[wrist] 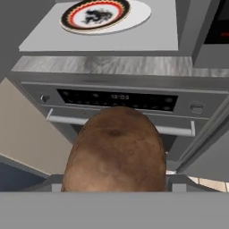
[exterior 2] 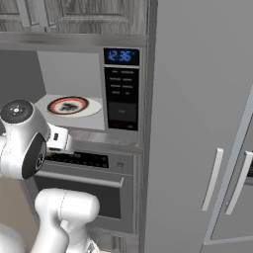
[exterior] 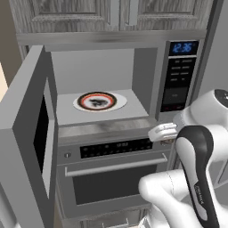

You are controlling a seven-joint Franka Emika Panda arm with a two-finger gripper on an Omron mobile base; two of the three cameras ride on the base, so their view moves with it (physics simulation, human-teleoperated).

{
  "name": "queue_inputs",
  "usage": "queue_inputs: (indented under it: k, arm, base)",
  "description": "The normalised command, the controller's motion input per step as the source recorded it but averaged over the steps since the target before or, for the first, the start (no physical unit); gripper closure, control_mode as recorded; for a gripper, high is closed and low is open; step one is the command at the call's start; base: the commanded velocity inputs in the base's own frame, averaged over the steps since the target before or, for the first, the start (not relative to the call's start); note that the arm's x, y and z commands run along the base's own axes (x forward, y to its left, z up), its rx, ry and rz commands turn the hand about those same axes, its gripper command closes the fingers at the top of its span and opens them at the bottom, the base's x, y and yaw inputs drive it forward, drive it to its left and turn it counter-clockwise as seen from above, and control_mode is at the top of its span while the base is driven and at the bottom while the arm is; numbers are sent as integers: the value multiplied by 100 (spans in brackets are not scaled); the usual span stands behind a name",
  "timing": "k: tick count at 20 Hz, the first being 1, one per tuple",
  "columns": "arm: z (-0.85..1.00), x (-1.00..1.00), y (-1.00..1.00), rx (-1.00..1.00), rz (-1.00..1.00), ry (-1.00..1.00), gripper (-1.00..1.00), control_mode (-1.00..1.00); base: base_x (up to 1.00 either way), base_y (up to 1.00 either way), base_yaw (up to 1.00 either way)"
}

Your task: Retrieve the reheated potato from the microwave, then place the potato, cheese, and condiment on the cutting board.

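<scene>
In the hand view the brown potato (wrist: 114, 152) sits close to the camera, and my gripper (wrist: 114, 184) is shut on it from both sides. The microwave (exterior: 180, 71) stands open with its door (exterior: 29, 133) swung out to the left. My white hand (exterior: 162, 131) hangs just outside the cavity, at its lower right corner, above the oven's panel. From the right base view the hand (exterior 2: 59, 139) is to the left of the keypad. The cheese, condiment and cutting board are out of view.
A white plate (exterior: 99, 101) with a red and black rim lies on the microwave floor. Below is a steel oven (exterior: 113, 171) with a bar handle. A tall grey fridge (exterior 2: 197, 128) stands to the right.
</scene>
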Motion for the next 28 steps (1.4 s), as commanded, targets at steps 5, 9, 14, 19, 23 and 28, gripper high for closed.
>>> queue_inputs:
  k: [5,9,14,19,23,28]
  arm:
    - [0,-3,-1,0,-1,0,100,-100]
    - [0,0,0,0,0,0,100,-100]
    - [0,0,0,0,0,0,100,-100]
    - [0,0,0,0,0,0,100,-100]
    - [0,0,0,0,0,0,100,100]
    - [0,0,0,0,0,0,100,100]
  base:
    - [0,0,0]
    - [0,0,0]
    - [0,0,0]
    - [0,0,0]
    - [0,0,0]
    - [0,0,0]
